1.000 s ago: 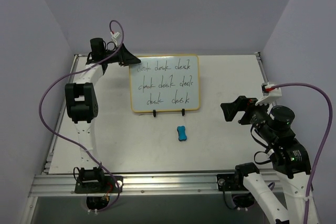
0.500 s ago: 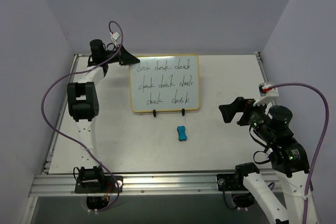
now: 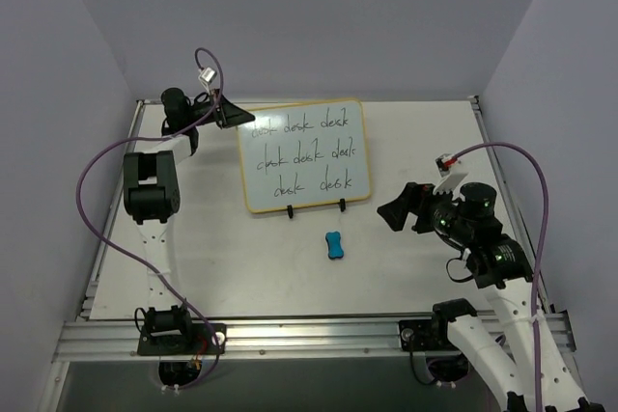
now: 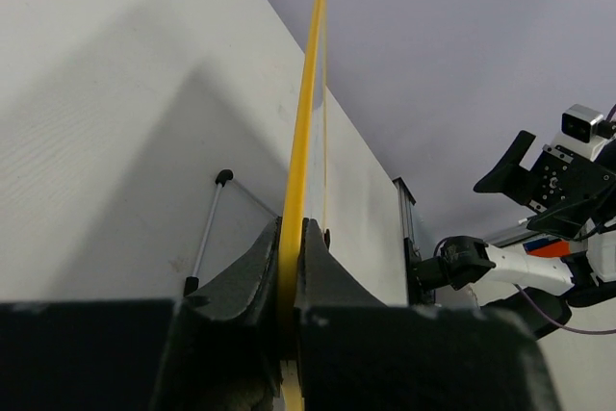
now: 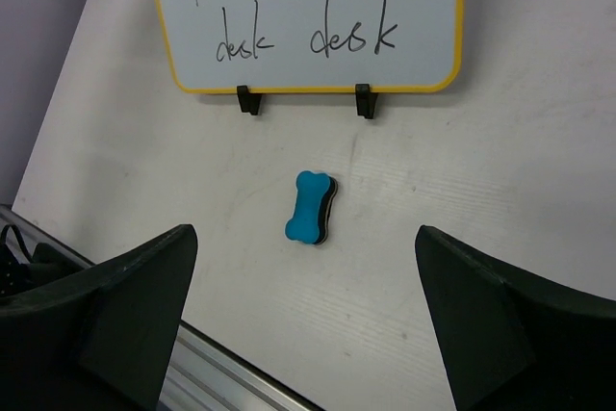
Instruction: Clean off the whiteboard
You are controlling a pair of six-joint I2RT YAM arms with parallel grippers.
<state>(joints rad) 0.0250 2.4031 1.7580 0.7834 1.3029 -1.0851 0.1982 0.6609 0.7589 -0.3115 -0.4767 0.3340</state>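
Yellow-tan framing, thin and hard, sits pinched in the fully closed left tool (image 4: 291,230), which clamps the left edge of the whiteboard (image 3: 304,153). We judge this hold must be firm so the glossy, rounded-corner board, propped on two black clip feet at the far middle of the matte white counter (image 3: 415,142) and covered in black handwriting, cannot skid under wiping. Just in front lies the blue bone-shaped eraser (image 5: 310,206), and the right tool (image 5: 303,243) hangs higher up and to the right of it, spread wide and empty; we advise descending leftward to it and closing across its narrow waist.
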